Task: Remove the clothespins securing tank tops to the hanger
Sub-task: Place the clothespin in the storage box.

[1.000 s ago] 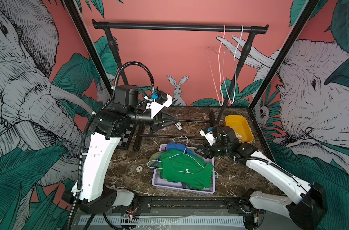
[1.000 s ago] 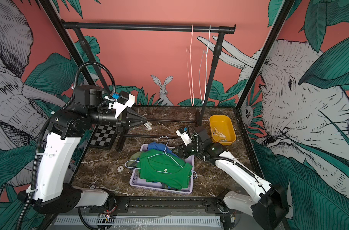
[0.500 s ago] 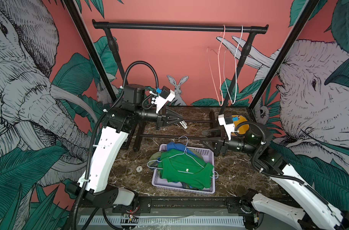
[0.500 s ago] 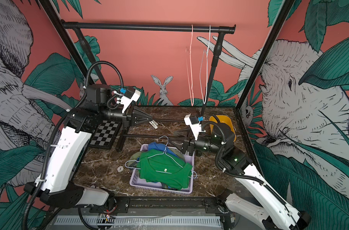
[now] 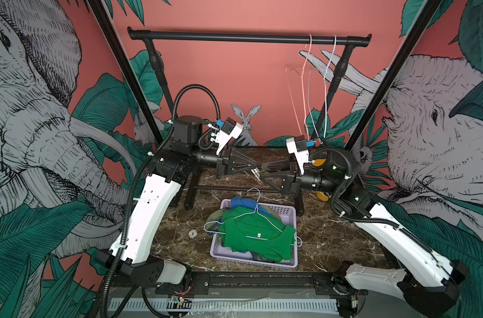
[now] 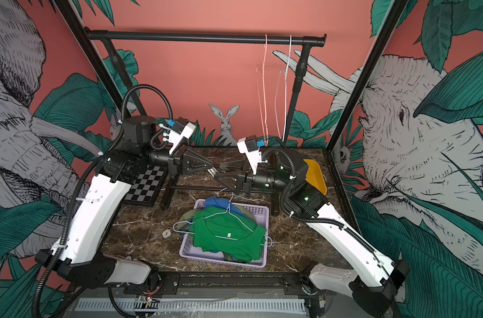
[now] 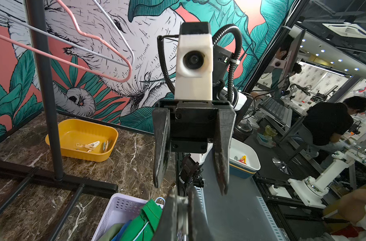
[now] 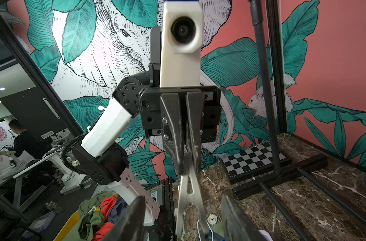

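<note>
**Desk:** Where is the pale grey plastic clothespin (image 8: 189, 196)?

**Photographer:** Mid-air, pinched at one end in the closed left gripper (image 8: 186, 164), its long axis aimed straight ahead at the right gripper (image 7: 190, 188).

**Desk:** And that one?

**Photographer:** Jaws apart, facing it nose to nose, the pin's free end at its opening. A handover looks next.

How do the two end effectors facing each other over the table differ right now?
The left end effector is shut, while the right end effector stands wide open. The left end effector pinches a pale clothespin that sticks out past its tips; the right end effector grips nothing. Both are black and two-fingered, and they point straight at each other.
</note>
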You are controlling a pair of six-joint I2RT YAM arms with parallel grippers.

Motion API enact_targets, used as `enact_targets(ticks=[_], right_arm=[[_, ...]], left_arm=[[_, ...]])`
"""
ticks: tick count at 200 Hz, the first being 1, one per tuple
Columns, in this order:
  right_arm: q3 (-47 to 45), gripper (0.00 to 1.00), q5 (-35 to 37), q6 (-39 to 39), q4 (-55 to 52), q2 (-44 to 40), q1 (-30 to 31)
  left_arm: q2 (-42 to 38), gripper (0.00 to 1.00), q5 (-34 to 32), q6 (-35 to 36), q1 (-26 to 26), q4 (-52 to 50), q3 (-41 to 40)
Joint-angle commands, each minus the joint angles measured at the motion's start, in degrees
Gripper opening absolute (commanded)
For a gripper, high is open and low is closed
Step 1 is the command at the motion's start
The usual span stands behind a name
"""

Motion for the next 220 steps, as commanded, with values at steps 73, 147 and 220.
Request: enact_targets(ticks=[73,147,220], right_arm=[[2.96,0.52,-1.07,-0.32,3.12,2.23,1.58],[3.67,0.35,-1.34,-0.19,2.43,3.85,2.02],[2.64,0.35,-0.59,-0.54,1.56,3.26,2.15]], left_arm=[[-1.65,0.0,3.2,-3.61,-0.23,4.52,-1.49],[-2.25,0.02,4.71,-3.22,-0.23,4.07,-0.43],[-2.16,0.02,4.53,-2.88,-0.23,4.11,-0.06]])
